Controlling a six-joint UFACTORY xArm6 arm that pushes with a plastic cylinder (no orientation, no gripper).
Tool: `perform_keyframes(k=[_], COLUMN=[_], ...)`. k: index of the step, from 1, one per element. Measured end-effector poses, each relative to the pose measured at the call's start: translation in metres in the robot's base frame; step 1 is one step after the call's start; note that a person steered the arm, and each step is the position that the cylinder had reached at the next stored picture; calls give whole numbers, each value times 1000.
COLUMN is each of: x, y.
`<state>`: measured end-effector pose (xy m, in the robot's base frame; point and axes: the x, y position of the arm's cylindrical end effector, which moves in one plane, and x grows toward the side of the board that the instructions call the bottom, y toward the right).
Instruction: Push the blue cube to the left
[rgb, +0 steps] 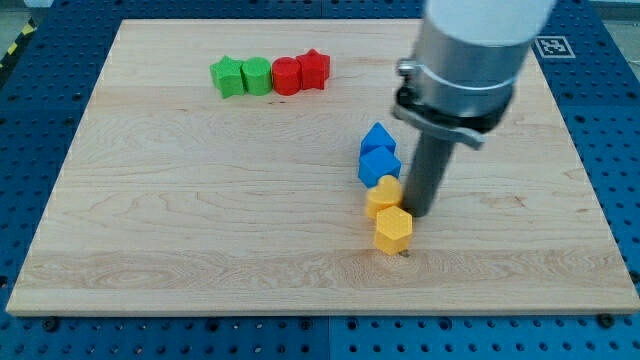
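Observation:
Two blue blocks stand near the board's middle. The lower one (379, 165) looks like a cube; the upper one (377, 137) has a peaked top. They touch each other. Below them sit two yellow blocks, one (384, 196) touching the blue cube and one hexagonal (393, 229) lower down. My tip (418, 214) is on the board just right of the yellow blocks, below and right of the blue cube, apart from it.
At the view's top left a row of blocks stands: a green star (228, 76), a green round block (257, 75), a red round block (287, 76) and a red star (314, 69). The wooden board (200, 220) lies on a blue perforated table.

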<state>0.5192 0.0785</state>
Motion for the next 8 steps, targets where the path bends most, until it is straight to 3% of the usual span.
perform_keyframes(k=[2, 4, 8], x=[-3, -10, -26], y=[-14, 26, -22])
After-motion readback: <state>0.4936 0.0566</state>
